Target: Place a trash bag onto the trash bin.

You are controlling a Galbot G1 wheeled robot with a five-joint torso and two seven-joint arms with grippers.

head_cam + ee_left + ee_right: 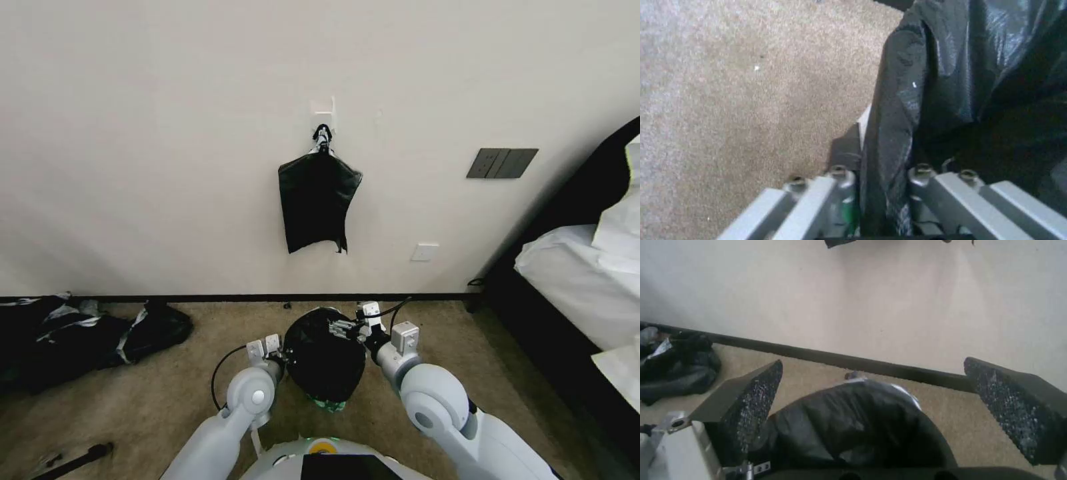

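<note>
The glossy black trash bag [324, 357] is draped over the trash bin on the carpet just in front of me. A sliver of the green-and-white trash bin [865, 124] shows beside the film, and a bit of its rim [907, 394] peeks out on the far side. My left gripper [285, 360] is at the bag's left side, shut on a fold of the bag film [889, 140]. My right gripper [343, 328] hovers over the bag's far right top. It is open, its black pads [756, 400] spread wide above the bag [853, 430].
A flat black bundle of bags [318, 200] hangs from a wall hook straight ahead. Bulky black sacks [87, 337] lie on the carpet at the left by the baseboard. A bed with white bedding [587, 287] stands at the right. Switch plates [501, 163] are on the wall.
</note>
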